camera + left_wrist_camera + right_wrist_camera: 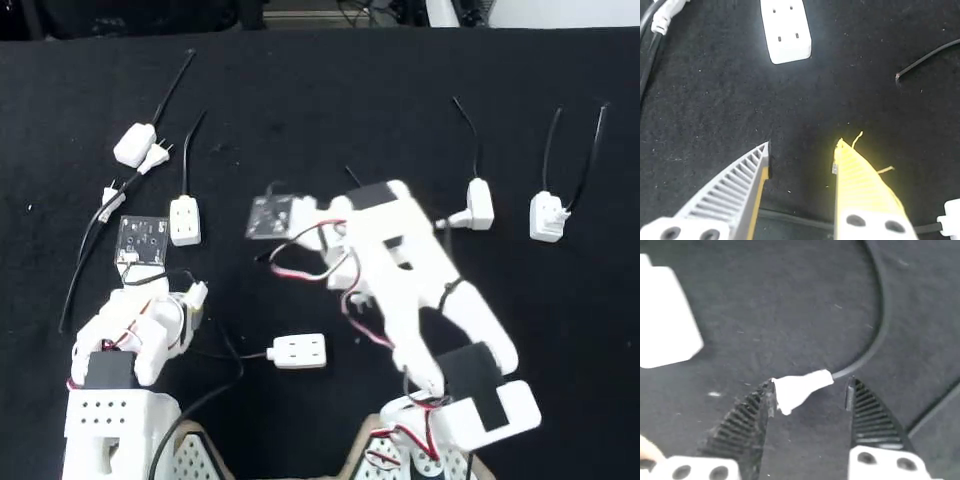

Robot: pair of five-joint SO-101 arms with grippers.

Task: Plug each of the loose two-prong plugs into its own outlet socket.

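Note:
My right gripper (810, 381) is open low over the black cloth, with a small white two-prong plug (800, 387) lying between its fingers. The plug rests against one finger; a gap separates it from the other. Its black cable (875, 335) curves away beyond the fingertips. A white outlet block (665, 325) lies off to one side. My left gripper (802, 145) is open and holds nothing, with a white outlet socket (785, 30) on the cloth ahead of it. In the high view the right arm (400, 260) covers that plug, and the left arm (130, 340) sits folded at the front left.
Another outlet (298, 350) lies between the arms near the front. At the back left are a white outlet (185, 220), a white plug block (135, 145) and a small plug (110, 205). Two more white blocks (478, 205) (545, 218) with black cables lie at the right.

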